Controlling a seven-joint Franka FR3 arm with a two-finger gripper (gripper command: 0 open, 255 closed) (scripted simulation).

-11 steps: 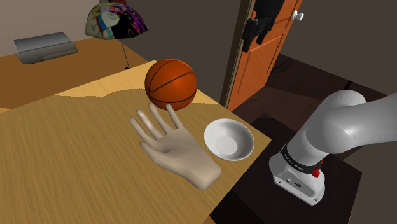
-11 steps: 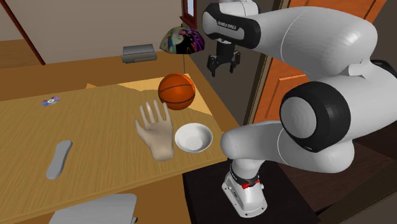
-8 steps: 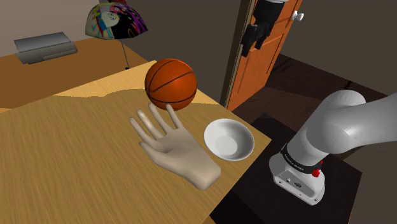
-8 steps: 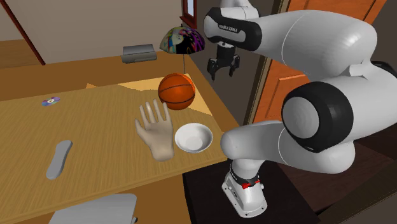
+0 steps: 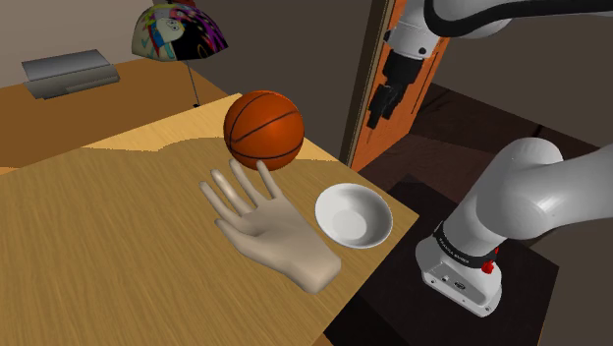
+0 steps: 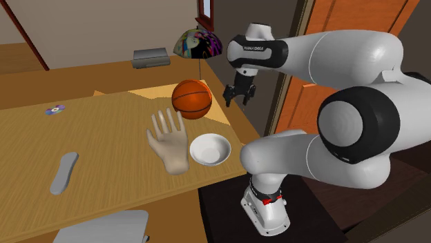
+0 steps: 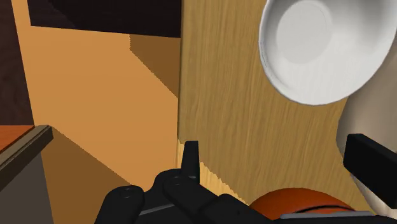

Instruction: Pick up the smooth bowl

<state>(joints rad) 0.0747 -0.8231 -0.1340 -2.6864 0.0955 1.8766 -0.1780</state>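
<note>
Tabletop (image 6: 103, 131), wood grain, read L to R in the second exterior view. A small disc-like item (image 6: 54, 109) lies near the far-left edge. A flat grey elongated piece (image 6: 63, 172) lies nearer the camera, and a grey slab (image 6: 114, 228) sits at the bottom edge. A grey box (image 6: 150, 57) is at the back on a separate surface. Next comes a pale mannequin hand (image 6: 169, 145) lying palm-up w/ fingers spread. Its fingertips are just short of an orange basketball (image 6: 192, 98). A lamp (image 6: 197, 43) w/ a multicoloured shade stands behind the ball. The smooth bowl (image 6: 210, 149) is plain white and upright. It sits on the table near the corner closest to the stand (image 6: 217, 214), just beside the mannequin hand's heel and well apart from the ball. The gripper (image 6: 231, 102) hangs in the air to the right of the ball, about over the table's edge, pointing down, not touching anything. It is higher than the bowl and apart from it. In the wrist view the gripper (image 7: 280, 153) has its two fingers (image 7: 191, 156) spread wide w/ nothing btwn them. The bowl (image 7: 324, 48) lies ahead of the fingers on the wood, and the top of the basketball (image 7: 299, 210) shows close under the hand. The white arm (image 6: 345, 62) arcs over from the right, w/ an orange door (image 6: 345, 14) behind it.
</note>
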